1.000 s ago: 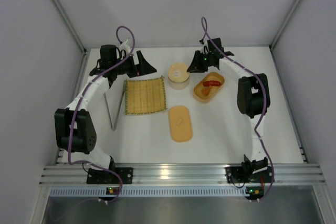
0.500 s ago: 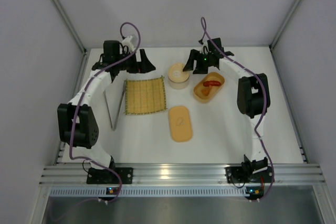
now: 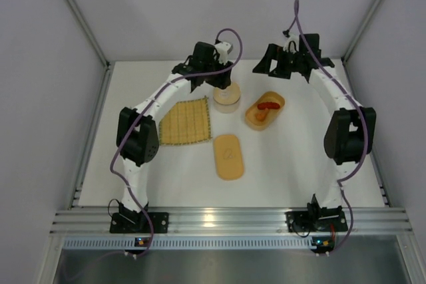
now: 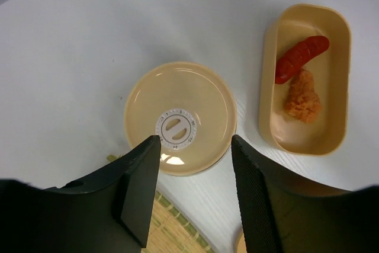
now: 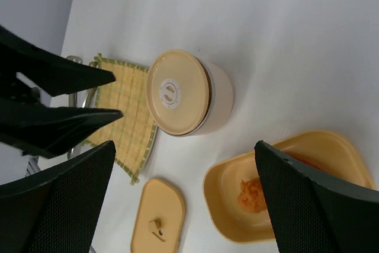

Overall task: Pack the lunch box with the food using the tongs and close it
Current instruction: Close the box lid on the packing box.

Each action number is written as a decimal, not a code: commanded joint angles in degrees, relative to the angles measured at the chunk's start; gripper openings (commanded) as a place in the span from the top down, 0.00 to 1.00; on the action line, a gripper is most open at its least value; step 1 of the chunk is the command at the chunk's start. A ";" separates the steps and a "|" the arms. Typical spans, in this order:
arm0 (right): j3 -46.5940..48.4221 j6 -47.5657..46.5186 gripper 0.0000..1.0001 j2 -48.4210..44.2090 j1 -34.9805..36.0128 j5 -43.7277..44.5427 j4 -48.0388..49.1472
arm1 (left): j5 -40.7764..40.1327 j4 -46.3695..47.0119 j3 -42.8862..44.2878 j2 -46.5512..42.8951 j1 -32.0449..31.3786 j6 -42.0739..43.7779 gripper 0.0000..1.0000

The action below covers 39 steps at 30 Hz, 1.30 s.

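Overhead view: my left tool [image 3: 214, 79] hangs above the far side of the round bowl [image 3: 226, 96]. My right tool [image 3: 265, 59] is farther back and to the bowl's right. The lunch box [image 3: 265, 110] sits open on the white worktop [image 3: 299, 164] just right of the bowl. The box lid [image 3: 228, 156] lies nearer me than the bowl, and the woven mat [image 3: 184, 121] is to the bowl's left. I cannot find the tongs here.

Left wrist view: my left tool [image 4: 195, 146] is half spread and empty, looking down on the tan bowl lid [image 4: 180, 117]. Right of the bowl, the box holds food, a red piece [image 4: 301, 58] and an orange crumbly piece [image 4: 303, 100].

Right wrist view: my right tool [image 5: 185, 146] is spread wide and empty. Past the mat from the bowl, a grey sliver is probably the tongs [image 5: 80, 59].

I judge I am lining up on the bowl lid. I should centre over it, come straight down and pinch only its rim, so the bowl does not slide into the box.
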 commanded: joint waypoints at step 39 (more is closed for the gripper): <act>-14.40 -7.23 0.01 -14.51 -7.51 -7.17 -3.33 | -8.82 -24.68 13.55 23.78 -5.45 3.74 0.46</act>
